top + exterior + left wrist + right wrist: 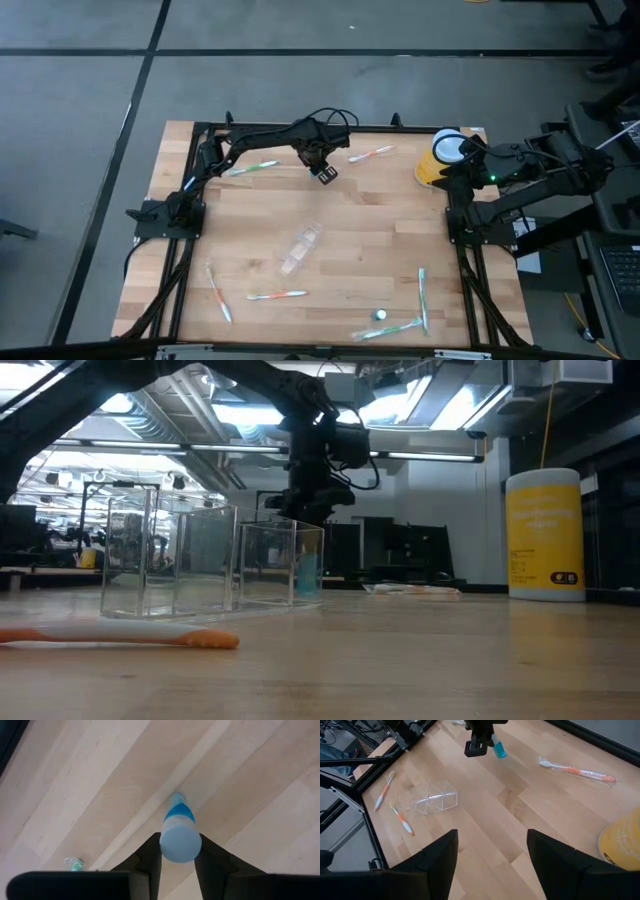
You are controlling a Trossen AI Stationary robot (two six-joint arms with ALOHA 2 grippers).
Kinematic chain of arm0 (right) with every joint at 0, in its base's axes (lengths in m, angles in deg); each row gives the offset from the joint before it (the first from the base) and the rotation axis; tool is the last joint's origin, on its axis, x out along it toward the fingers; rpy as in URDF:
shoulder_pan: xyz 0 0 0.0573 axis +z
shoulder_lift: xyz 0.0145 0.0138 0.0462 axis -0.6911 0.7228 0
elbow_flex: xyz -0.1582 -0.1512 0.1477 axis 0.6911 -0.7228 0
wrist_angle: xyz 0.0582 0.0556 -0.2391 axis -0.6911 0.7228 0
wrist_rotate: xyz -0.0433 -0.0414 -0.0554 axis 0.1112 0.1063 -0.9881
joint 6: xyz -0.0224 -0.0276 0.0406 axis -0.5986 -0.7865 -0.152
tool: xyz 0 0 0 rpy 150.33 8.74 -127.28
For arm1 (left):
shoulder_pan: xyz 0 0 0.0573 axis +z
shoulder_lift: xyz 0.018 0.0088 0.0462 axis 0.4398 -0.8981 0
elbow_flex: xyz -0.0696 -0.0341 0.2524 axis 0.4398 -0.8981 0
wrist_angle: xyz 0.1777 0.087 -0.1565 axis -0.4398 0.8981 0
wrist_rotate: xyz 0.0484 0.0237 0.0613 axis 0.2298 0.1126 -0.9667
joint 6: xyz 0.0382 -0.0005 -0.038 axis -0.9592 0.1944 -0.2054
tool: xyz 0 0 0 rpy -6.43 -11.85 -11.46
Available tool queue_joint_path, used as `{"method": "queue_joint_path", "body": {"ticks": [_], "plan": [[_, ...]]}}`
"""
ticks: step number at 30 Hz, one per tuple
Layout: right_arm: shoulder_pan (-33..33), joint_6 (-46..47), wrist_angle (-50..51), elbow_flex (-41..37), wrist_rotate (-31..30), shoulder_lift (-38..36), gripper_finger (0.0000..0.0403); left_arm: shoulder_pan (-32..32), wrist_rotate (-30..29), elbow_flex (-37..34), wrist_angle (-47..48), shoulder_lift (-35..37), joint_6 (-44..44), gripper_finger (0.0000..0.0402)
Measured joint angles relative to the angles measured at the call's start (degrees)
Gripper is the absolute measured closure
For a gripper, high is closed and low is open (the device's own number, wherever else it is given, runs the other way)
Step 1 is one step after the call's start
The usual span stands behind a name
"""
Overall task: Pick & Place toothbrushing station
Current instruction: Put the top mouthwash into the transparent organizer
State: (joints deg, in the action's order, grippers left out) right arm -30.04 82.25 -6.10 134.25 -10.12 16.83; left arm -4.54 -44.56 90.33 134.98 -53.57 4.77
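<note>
The wooden table (350, 230) carries a clear plastic organizer (301, 248) lying near its centre, a yellow canister (437, 160) out at two o'clock, and toothbrushes scattered about, one orange-handled (371, 153) at one o'clock. The left gripper (325, 171), up at twelve o'clock from the organizer, is clenched on a small blue-and-white tube (178, 832), which sits squarely between the fingers (150, 855) with its blue end hanging toward the wood. The right gripper (492, 855) waits with jaws spread wide at three o'clock, beside the canister. By my reading the step in hand is carrying the tube to the organizer. To do it well, keep the grip firm and the tube plumb, travel toward six o'clock at height, centre over one compartment, and lower gently; the light organizer looks likely to skid or tip if a wall is bumped.
</note>
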Motion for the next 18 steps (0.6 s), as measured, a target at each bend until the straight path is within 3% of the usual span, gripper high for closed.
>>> {"method": "queue_joint_path", "body": {"ticks": [8, 15, 18], "plan": [[0.0, -0.02, -0.09, 0.0, -0.94, 0.0, 0.0163, -0.02, -0.44, 0.04, 0.82, 2.02, -0.93, 0.0315], [0.0, -0.69, -0.57, 0.0, -1.51, 0.0, 0.0163, -0.45, -1.4, 0.17, 6.69, 10.17, 0.8, 0.0315], [0.0, -0.83, -0.54, 0.0, -1.55, -0.15, 0.0163, -2.56, -5.74, -0.09, 10.72, 14.83, 2.99, 0.0315]]}}
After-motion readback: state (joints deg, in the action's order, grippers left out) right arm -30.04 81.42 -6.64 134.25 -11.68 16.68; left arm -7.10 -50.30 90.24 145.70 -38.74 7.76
